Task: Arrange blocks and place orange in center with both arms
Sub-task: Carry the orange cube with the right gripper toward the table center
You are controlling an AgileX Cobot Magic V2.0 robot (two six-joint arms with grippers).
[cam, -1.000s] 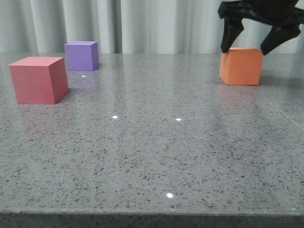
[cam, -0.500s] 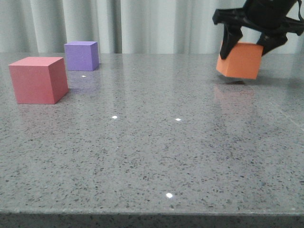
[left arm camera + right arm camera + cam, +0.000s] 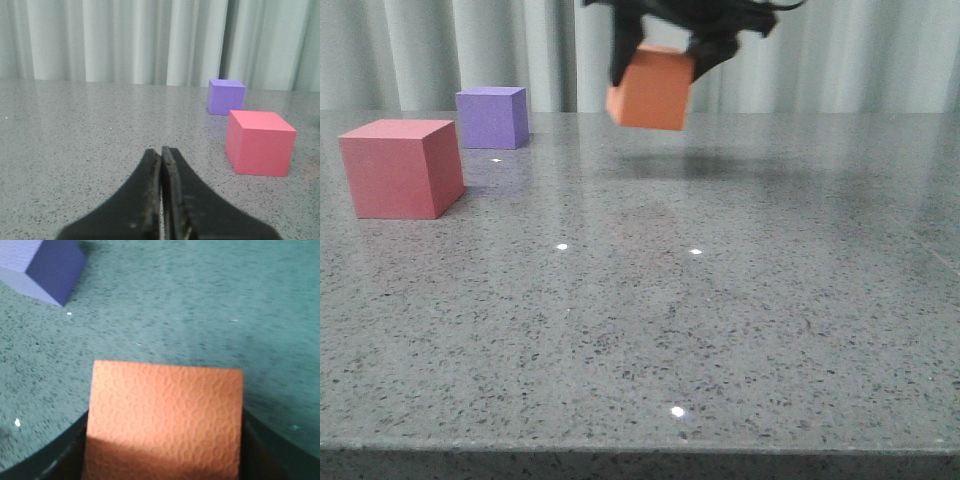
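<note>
While two blocks (image 3: pixel 402 167) rest, one orange (image 3: pixel 651 92) hangs.

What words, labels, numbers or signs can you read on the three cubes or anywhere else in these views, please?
None: no text, label, brand, number or sign shows in any view.
Orange cube: plain faces, only a pebbled surface texture in the right wrist view.
Red-pink cube: plain.
Purple cube: plain.
Table and curtain: unmarked.
</note>
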